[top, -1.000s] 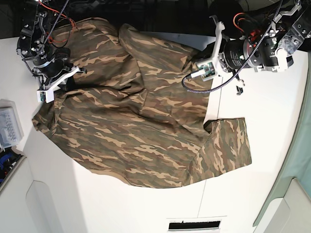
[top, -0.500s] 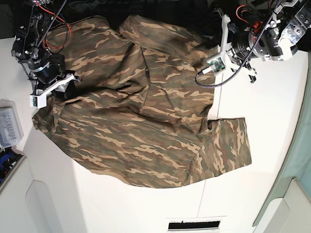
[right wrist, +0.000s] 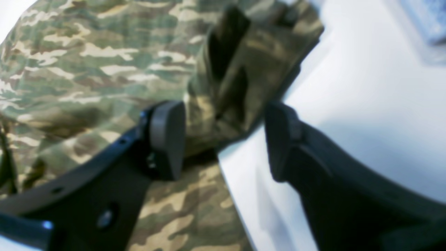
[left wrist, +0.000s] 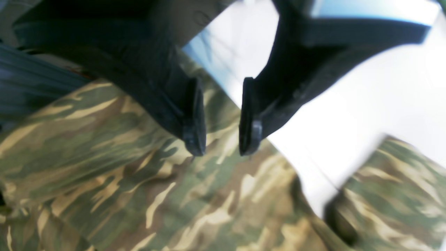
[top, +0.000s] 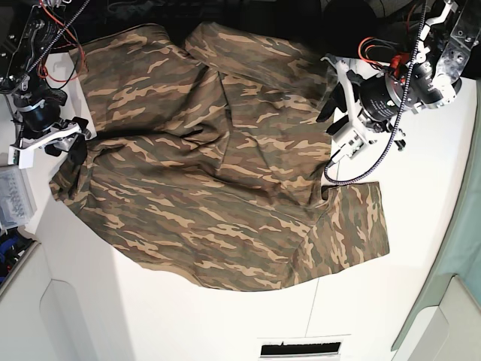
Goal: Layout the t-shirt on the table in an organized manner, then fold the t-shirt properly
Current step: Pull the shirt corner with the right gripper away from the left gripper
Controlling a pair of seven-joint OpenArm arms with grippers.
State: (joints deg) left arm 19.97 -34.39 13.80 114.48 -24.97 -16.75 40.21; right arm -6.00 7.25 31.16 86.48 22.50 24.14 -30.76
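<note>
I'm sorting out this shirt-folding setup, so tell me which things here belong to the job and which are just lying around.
Part of the job:
t-shirt
table
left gripper, open
right gripper, open

Lying about:
clear plastic box at the table's edge

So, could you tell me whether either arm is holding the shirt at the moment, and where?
Neither: the left gripper and right gripper have open jaws, with the t-shirt lying loose on the table.
</note>
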